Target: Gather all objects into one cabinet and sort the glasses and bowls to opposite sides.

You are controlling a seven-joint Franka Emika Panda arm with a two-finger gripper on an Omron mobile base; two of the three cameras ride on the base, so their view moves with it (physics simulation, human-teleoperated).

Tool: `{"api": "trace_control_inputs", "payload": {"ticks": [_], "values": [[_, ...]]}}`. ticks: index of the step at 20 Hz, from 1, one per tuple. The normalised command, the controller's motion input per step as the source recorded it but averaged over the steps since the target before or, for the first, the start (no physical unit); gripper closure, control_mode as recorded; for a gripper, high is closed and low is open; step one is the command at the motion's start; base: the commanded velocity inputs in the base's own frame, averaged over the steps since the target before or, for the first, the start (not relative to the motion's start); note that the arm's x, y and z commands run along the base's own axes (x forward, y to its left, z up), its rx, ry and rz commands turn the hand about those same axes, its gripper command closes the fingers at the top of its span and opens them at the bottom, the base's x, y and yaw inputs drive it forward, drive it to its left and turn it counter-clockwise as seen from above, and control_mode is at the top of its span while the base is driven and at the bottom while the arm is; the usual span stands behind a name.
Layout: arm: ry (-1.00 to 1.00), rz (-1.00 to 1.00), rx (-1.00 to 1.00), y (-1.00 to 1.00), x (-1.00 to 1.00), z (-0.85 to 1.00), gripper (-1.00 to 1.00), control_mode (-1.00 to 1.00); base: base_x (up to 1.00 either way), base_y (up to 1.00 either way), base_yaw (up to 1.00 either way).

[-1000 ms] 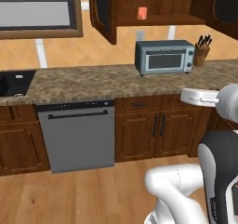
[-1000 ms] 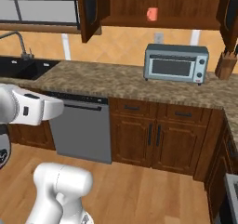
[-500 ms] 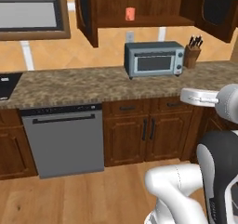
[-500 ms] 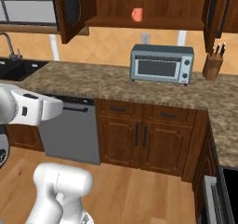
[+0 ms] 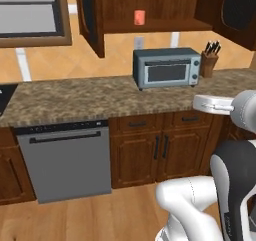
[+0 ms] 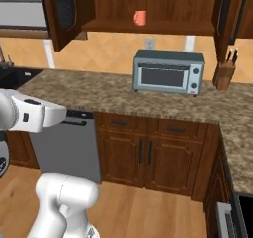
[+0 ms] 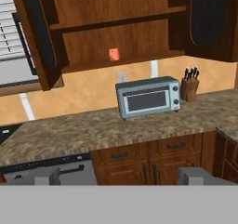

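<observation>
Salmon-pink cup [image 5: 139, 17] [image 6: 140, 18] [image 7: 114, 54] upright on bottom board of open cabinet [image 5: 150, 2] [image 6: 148, 27] [image 7: 111, 37], above toaster oven [image 5: 166, 67] [image 6: 168, 72] [image 7: 148, 97]; knife block [image 5: 209, 60] [image 6: 226, 71] [image 7: 189, 85] right of oven on counter [image 5: 75, 97] [image 6: 99, 91] [image 7: 69, 130]; gripper [image 7: 118, 175] fingers apart, holding nothing, well short of counter.

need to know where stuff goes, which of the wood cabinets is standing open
The wall cabinet above the toaster oven: its doors are swung wide and a salmon-pink cup sits on its bottom board. The lower cabinets under the counter are all shut.
</observation>
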Motion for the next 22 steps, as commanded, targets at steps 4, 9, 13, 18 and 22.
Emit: {"api": "trace_control_inputs", "payload": {"ticks": [4, 9, 13, 18, 22], "values": [[0.0, 0.0, 0.0, 0.0, 0.0, 0.0, -1.0, 1.0, 0.52, -0.17, -0.05], [0.0, 0.0, 0.0, 0.0, 0.0, 0.0, -1.0, 1.0, 0.52, -0.01, -0.01], [0.0, 0.0, 0.0, 0.0, 0.0, 0.0, -1.0, 1.0, 0.53, -0.01, -0.01], [0.0, 0.0, 0.0, 0.0, 0.0, 0.0, -1.0, 1.0, 0.66, -0.03, -0.05], [0.0, 0.0, 0.0, 0.0, 0.0, 0.0, -1.0, 1.0, 0.58, 0.0, -0.04]]}}
